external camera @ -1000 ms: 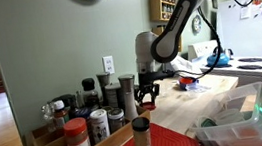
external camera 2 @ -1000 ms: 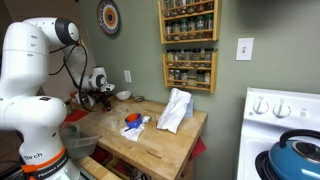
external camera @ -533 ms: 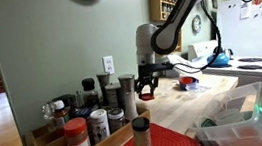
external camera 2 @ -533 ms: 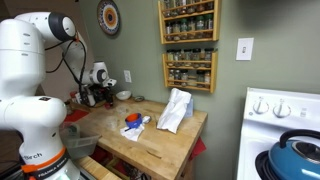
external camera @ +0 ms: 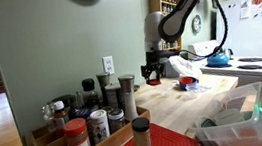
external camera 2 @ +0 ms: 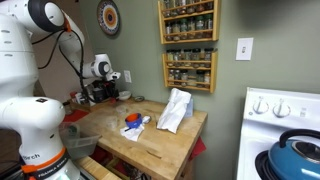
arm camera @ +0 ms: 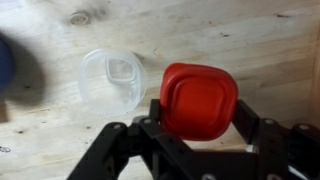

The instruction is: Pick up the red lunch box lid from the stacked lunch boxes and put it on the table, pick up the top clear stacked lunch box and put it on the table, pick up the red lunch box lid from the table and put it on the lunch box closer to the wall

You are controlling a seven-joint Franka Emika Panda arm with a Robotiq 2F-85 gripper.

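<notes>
My gripper (arm camera: 198, 112) is shut on the red lunch box lid (arm camera: 198, 95) and holds it flat above the table (arm camera: 240, 35). In the wrist view one clear lunch box (arm camera: 112, 78) stands open on the wood just left of the lid. A second clear box does not show in that view. In both exterior views the gripper (external camera: 154, 75) (external camera 2: 101, 93) hangs above the wall end of the table (external camera: 180, 105) (external camera 2: 160, 142), with a bit of red between its fingers.
Several spice jars (external camera: 88, 117), one red-capped (external camera: 76, 136), crowd the near end. A white cloth (external camera 2: 175, 110) and a blue and red item (external camera 2: 132, 122) lie mid-table. Spice racks (external camera 2: 188, 40) hang on the wall. A blue kettle (external camera 2: 298, 156) sits on the stove.
The gripper has risen and moved along the table with the red lid held in it.
</notes>
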